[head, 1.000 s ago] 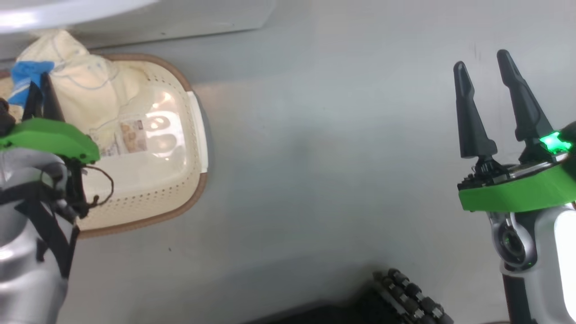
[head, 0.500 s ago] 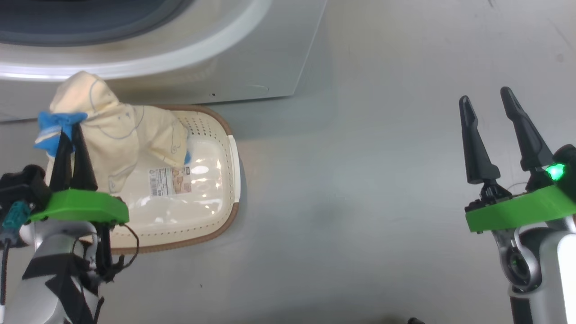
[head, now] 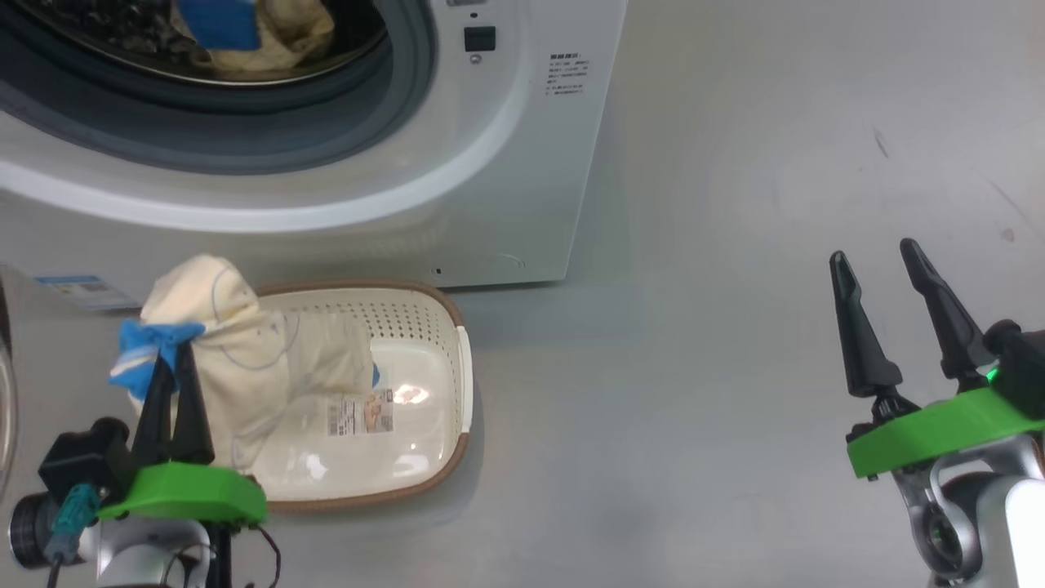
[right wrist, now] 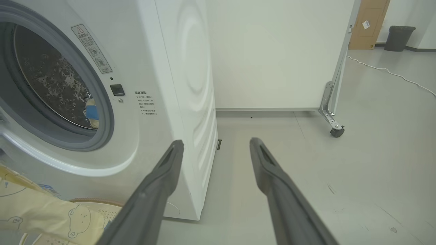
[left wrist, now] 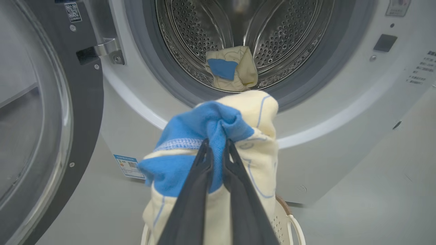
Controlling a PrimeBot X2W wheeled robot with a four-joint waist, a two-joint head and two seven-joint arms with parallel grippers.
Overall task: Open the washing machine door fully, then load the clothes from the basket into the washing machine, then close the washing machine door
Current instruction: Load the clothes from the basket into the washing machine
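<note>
The two dark fingers of the left gripper pinch the blue patch of a soft cream-yellow garment, lifted over the perforated cream plastic basket. The head view has swung up to the big white washing machine — loading comes next, I judge. The fingers of the right gripper are spread and empty.

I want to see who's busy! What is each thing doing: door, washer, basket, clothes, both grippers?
Door: swung wide open, off to the side.
Washing machine: open, one piece inside.
Drum clothing: lying at the bottom of the drum.
Held clothing: pinched and lifted, hanging over the basket.
Basket: upright on the floor before the machine.
Left gripper: shut on the held clothing.
Right gripper: open, empty.
</note>
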